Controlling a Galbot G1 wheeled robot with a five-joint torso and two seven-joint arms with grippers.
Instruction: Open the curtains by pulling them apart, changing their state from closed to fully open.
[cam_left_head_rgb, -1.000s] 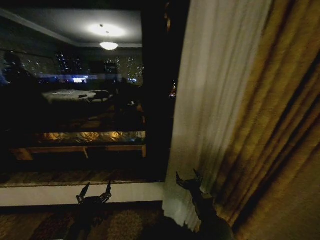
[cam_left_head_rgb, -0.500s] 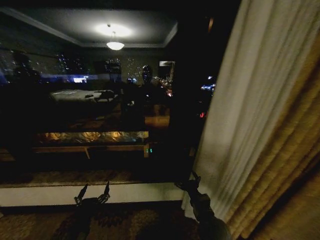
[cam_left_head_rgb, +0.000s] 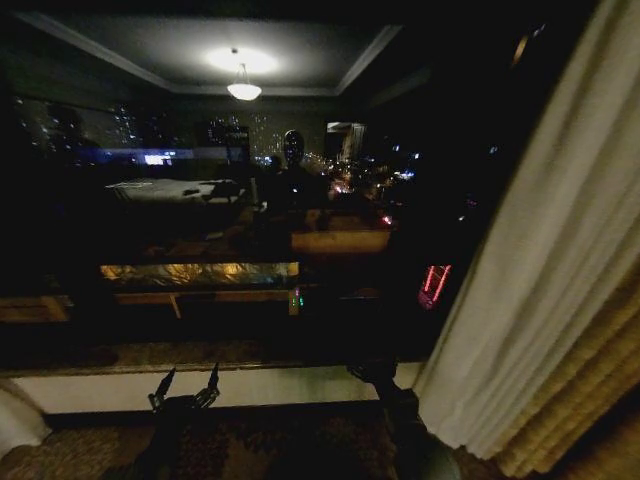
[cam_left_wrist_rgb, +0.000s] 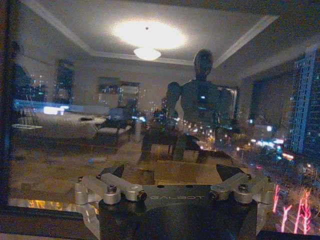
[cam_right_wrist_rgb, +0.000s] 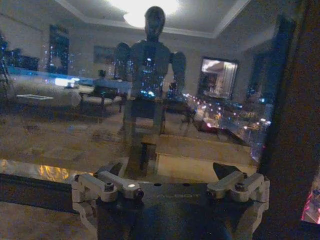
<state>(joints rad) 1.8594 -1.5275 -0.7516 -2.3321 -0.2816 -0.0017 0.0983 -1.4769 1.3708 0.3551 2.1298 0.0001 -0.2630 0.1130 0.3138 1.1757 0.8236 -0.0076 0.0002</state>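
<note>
Overhead, the sheer cream-white pleated curtain panel hangs vertically at right, beside the right gripper, the nearer arm. Each wrist view shows open, empty jaws facing dark window glass: left gripper, right likewise.

Open left end effector before reflective window

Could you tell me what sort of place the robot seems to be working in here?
Probably a hotel room or bedroom at night. A big window reflects a bed and ceiling lamp, with city lights outside. A sheer curtain and a golden drape hang on the right.
</note>
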